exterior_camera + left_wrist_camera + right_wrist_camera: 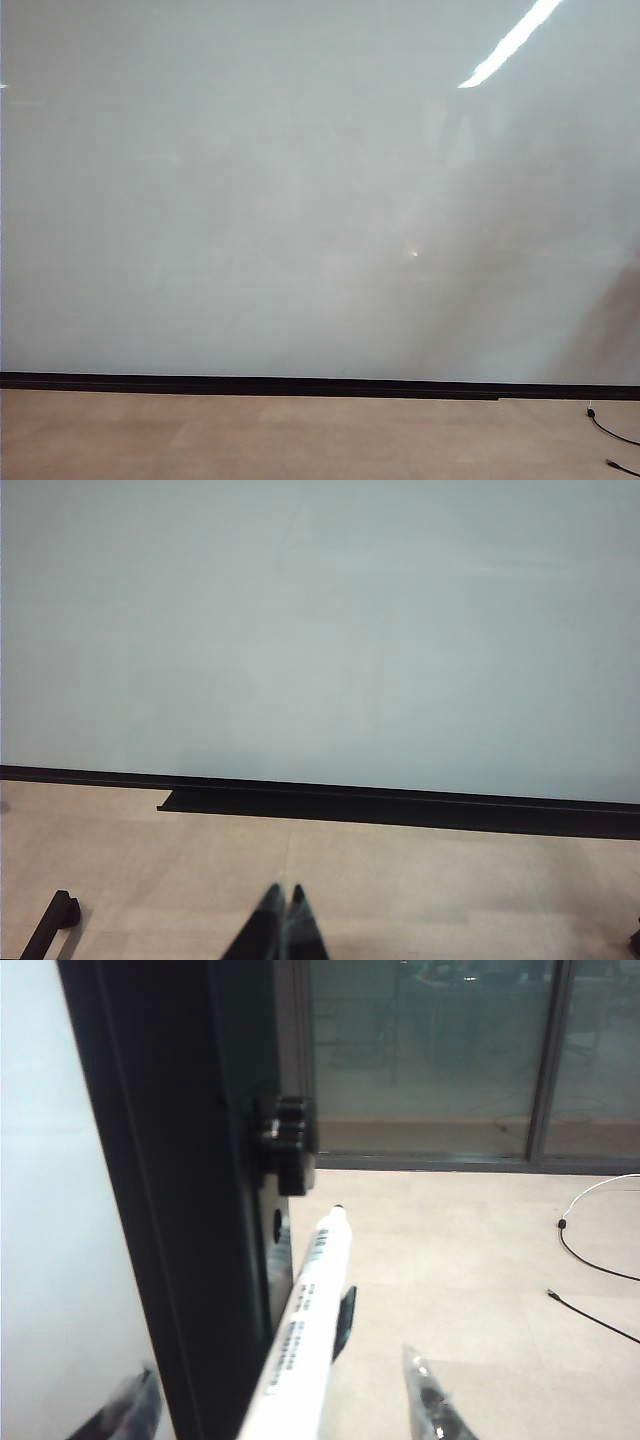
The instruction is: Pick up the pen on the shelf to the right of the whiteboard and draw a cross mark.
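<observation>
1. In the exterior view the whiteboard (300,200) fills nearly the whole frame, glossy and pale, with a thin black strip along its bottom edge and pale floor (250,440) below. We see no cross mark on it, and neither arm shows here.
2. In the left wrist view the left gripper (281,927) sits at the bottom centre of the frame, its jaws pressed together on nothing, pointing over the floor toward the board.
3. In the right wrist view the pen (305,1335) runs from the bottom centre up to mid-frame, a slim white barrel with black print and a dark tip at its far end. It lies just beside the board's black frame (180,1210), which fills the left half. We cannot make out the shelf beneath it.
4. The right gripper (270,1400) is at the bottom of that frame, jaws spread wide with one on either side of the pen, not touching it.
5. We judge the pen light, stiff and smooth, so likely slippery; the middle of the barrel looks the safest hold, leaving the tip free for drawing.
6. No containers are in view.
</observation>
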Robot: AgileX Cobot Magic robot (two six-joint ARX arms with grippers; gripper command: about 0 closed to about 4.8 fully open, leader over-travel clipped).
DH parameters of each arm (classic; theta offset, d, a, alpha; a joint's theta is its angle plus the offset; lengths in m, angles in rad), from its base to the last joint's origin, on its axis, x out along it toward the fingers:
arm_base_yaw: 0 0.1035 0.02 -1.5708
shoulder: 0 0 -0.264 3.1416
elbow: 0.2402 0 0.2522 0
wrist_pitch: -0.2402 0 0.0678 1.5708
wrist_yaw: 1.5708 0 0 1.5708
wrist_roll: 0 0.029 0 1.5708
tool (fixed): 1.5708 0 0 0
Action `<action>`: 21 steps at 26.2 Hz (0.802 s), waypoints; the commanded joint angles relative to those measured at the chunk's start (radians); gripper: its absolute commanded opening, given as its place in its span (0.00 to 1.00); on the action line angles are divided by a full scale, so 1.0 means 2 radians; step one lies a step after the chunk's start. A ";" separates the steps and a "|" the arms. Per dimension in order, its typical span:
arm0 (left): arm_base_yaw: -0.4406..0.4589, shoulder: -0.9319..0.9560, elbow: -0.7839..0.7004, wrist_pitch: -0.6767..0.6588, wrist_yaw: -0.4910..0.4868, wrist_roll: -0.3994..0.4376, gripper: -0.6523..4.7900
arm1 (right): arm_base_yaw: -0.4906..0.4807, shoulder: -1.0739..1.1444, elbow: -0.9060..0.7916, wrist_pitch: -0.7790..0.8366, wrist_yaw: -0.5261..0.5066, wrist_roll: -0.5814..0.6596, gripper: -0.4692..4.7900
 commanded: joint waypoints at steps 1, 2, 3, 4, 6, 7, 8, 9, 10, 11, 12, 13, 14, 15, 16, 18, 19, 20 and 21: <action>0.000 0.000 0.001 0.005 0.002 0.002 0.11 | -0.001 -0.002 0.002 0.009 -0.001 0.002 0.67; 0.000 0.000 0.001 0.004 0.002 0.002 0.11 | -0.001 -0.002 0.002 0.009 0.000 0.002 0.66; 0.000 0.000 0.001 0.005 0.002 0.002 0.11 | -0.001 -0.002 0.002 0.009 0.000 0.002 0.66; 0.000 0.000 0.001 0.005 0.002 0.002 0.11 | -0.001 -0.002 0.002 0.009 0.000 0.002 0.66; 0.000 0.000 0.001 0.005 0.002 0.002 0.11 | -0.001 -0.002 0.005 0.009 0.000 0.002 0.66; 0.000 0.000 0.001 0.004 0.002 0.002 0.11 | -0.001 -0.002 0.005 0.009 0.000 0.003 0.66; 0.000 0.000 0.001 0.004 0.002 0.002 0.11 | -0.001 -0.002 0.005 0.009 0.000 0.003 0.66; 0.000 0.000 0.001 0.005 0.002 0.002 0.11 | -0.001 -0.002 0.005 0.009 0.000 0.003 0.66; 0.000 0.000 0.001 0.004 0.002 0.002 0.11 | -0.001 -0.002 0.005 0.009 0.000 0.003 0.66; 0.000 0.000 0.001 0.005 0.002 0.002 0.11 | -0.001 -0.002 0.007 0.009 0.000 0.003 0.66; 0.000 0.000 0.001 0.004 0.002 0.002 0.11 | -0.001 -0.001 0.009 0.009 -0.002 0.003 0.66; 0.000 0.000 0.001 0.005 0.002 0.002 0.11 | -0.001 -0.001 0.014 0.009 -0.002 0.004 0.66; 0.000 0.000 0.001 0.005 0.002 0.002 0.11 | -0.001 -0.001 0.018 0.008 -0.002 0.011 0.66; 0.000 0.000 0.001 0.004 0.002 0.002 0.11 | -0.001 -0.001 0.019 0.008 -0.002 0.014 0.66; 0.000 0.000 0.001 0.005 0.002 0.002 0.11 | -0.001 -0.001 0.018 0.008 -0.002 0.016 0.66; 0.000 0.000 0.001 0.004 0.002 0.002 0.11 | -0.001 -0.001 0.018 0.008 -0.002 0.023 0.66; 0.000 0.000 0.001 0.005 0.002 0.002 0.11 | -0.001 -0.001 0.018 0.008 -0.002 0.025 0.66; 0.000 0.000 0.001 0.004 0.002 0.002 0.11 | -0.001 -0.001 0.018 0.008 -0.002 0.027 0.66; 0.000 0.000 0.001 0.005 0.002 0.002 0.11 | -0.001 -0.001 0.018 0.008 -0.002 0.030 0.66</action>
